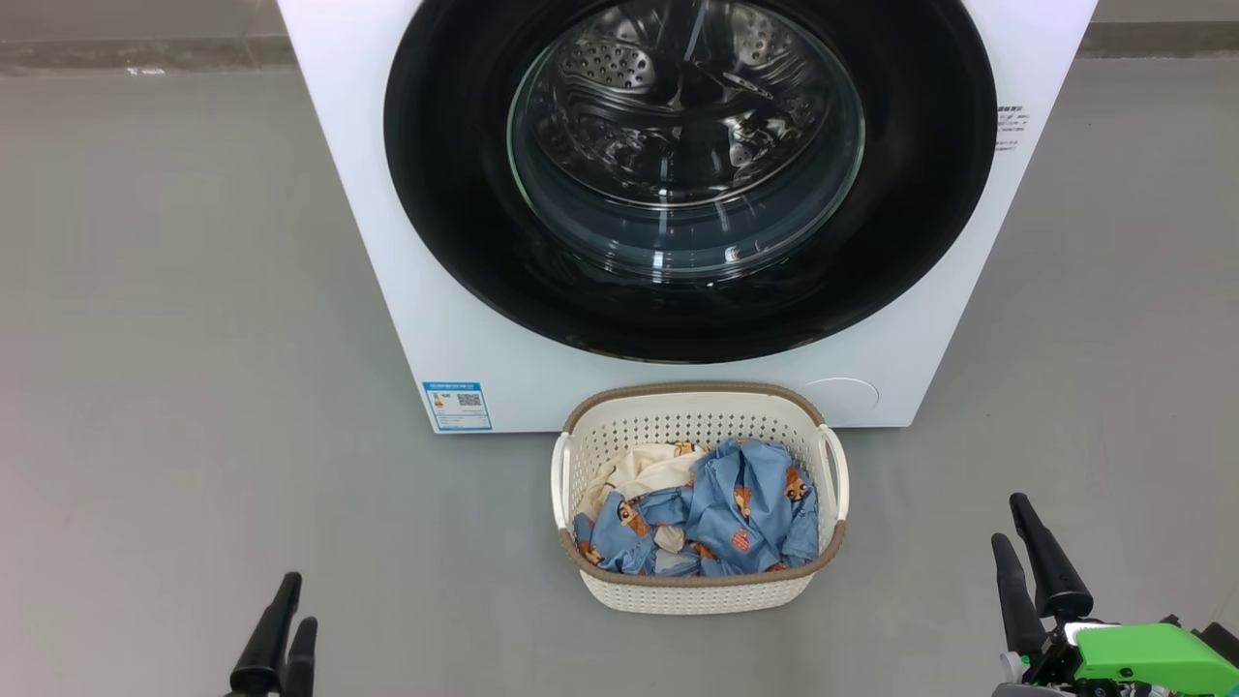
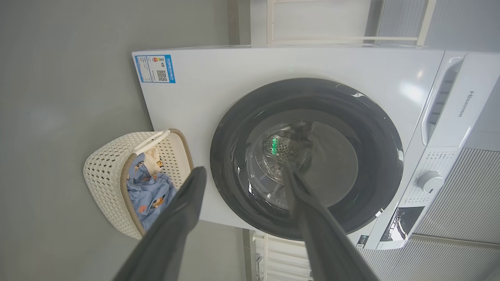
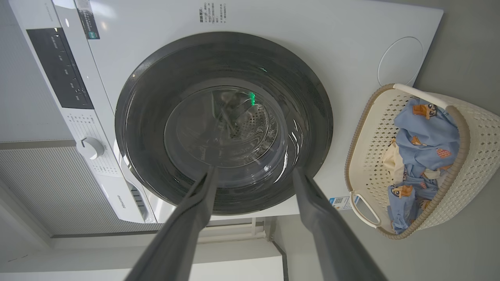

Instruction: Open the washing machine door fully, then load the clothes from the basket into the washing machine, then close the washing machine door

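Note:
The washing machine (image 1: 377,290) is a white front-loader straight ahead, and its round glossy black door (image 1: 455,194) is shut flat against the front, the steel drum showing through the glass. Against its foot stands the cream basket (image 1: 697,393) holding the clothes (image 1: 736,503), blue printed fabric with a cream piece. My left gripper (image 1: 295,605) is low at the left and my right gripper (image 1: 1009,523) low at the right, both short of the basket. Each wrist view shows its own fingers spread wide with nothing between them: left gripper (image 2: 244,171), right gripper (image 3: 254,171), both facing the door (image 2: 234,156) (image 3: 148,97).
Grey floor (image 1: 174,387) stretches out on both sides of the machine and basket. A blue label sticker (image 1: 457,405) and a round cover (image 1: 840,392) sit low on the machine's front. The control panel with a knob (image 2: 429,181) is at its top.

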Controlling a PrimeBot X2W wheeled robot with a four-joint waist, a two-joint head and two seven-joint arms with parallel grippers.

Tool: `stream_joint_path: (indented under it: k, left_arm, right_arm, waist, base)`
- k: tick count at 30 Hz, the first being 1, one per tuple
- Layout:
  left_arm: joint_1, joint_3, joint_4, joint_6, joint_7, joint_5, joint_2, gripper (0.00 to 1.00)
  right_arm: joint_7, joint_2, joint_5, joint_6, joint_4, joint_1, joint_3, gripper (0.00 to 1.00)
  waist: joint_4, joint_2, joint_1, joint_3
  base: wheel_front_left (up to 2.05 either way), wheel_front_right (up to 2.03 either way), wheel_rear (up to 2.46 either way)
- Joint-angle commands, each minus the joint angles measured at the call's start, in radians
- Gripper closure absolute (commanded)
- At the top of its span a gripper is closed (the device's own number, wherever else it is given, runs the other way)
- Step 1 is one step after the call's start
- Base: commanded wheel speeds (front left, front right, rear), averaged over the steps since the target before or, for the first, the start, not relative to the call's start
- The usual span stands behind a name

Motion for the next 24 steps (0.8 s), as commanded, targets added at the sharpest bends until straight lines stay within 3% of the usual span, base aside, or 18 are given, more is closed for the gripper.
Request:
stream_joint_path:
  k: [1,24]
  left_arm:
    - [-0.04,0.001,-0.032,-0.001,-0.011,-0.003,0.014,0.0]
    - [-0.067,-0.019,-0.077,-0.002,-0.08,0.098,0.02,0.0]
  right_arm:
    - [-0.008,-0.005,-0.006,0.0,-0.03,-0.035,0.009,0.0]
    - [-0.076,-0.022,-0.096,0.0,-0.076,-0.072,0.072,0.0]
  waist:
    - [0.0,0.0,0.0,0.001]
    - [0.006,0.0,-0.0002,0.005]
  base:
    - [0.0,0.0,0.0]
    - [0.0,0.0,0.0]
